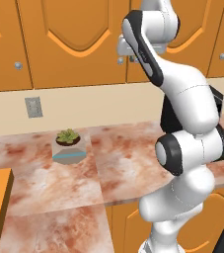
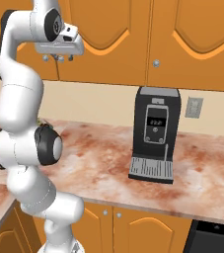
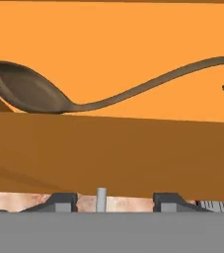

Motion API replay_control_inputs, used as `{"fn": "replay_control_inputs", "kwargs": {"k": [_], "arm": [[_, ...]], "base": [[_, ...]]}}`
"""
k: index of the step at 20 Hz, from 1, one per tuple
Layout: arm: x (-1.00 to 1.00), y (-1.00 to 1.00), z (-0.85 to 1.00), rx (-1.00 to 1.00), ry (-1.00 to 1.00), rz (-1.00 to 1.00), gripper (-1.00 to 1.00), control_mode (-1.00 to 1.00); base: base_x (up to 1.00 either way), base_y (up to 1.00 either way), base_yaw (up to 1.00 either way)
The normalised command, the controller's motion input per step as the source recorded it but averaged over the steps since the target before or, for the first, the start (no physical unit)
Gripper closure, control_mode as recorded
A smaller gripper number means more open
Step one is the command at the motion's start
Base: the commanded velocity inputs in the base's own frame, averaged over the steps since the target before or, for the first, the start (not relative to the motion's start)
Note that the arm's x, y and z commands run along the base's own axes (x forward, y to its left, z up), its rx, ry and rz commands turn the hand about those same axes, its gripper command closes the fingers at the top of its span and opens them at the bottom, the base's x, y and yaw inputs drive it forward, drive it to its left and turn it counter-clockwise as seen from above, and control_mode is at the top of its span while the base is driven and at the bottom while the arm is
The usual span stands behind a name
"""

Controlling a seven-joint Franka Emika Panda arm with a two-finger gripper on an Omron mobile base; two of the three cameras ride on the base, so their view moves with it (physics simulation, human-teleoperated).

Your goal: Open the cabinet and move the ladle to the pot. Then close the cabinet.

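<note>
The ladle (image 3: 34,94) lies on its side on an orange shelf (image 3: 108,148) inside the cabinet, seen from the hand view. Its rounded dark brown bowl is toward the left of that view, and the thin handle sweeps up in a curve to the right, ending in a small hook near the right edge. The orange back wall of the cabinet rises behind it. The two dark fingers (image 3: 64,200) rise at the bottom of the hand view, spread apart with a small silver knob between them, well short of the ladle and below the front edge of the shelf. Two small silver knobs stand level with the fingers, one at the left edge and one between them.

In the base views the gripper (image 2: 58,49) is raised to the bottom edge of the wall cabinet (image 1: 74,39), among the arched orange doors with small round silver knobs (image 2: 156,63).

On the marbled reddish worktop (image 1: 59,183) sits a small succulent (image 1: 68,138) in a pale square planter with a blue band, near the back wall beneath a grey wall outlet (image 1: 33,106). Farther along the worktop stands a black coffee machine (image 2: 155,141) with a small lit display; the marks on it are too small to read. Orange base cabinets (image 2: 133,230) run below the worktop.
</note>
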Motion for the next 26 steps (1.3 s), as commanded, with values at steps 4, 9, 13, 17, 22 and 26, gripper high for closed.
{"fn": "replay_control_inputs", "kwargs": {"k": [4,9,13,17,22,26], "arm": [[0.0,0.0,-0.78,0.0,-0.28,0.03,1.0,-1.0],[-0.1,-0.01,-0.89,0.01,-0.29,0.05,1.0,-1.0],[-0.58,-0.44,-0.36,0.05,-0.2,0.05,1.0,-1.0],[-0.76,-0.8,0.0,0.03,-0.1,0.03,1.0,-1.0],[-0.81,-0.99,0.0,0.0,-0.03,0.0,1.0,-1.0],[-0.85,-1.0,0.0,0.0,0.0,0.0,1.0,-1.0]], "base": [[0.0,0.0,0.0],[0.0,0.0,0.0],[0.0,0.0,0.0],[0.0,0.0,0.0],[0.0,0.0,0.0],[0.0,0.0,0.0]]}}
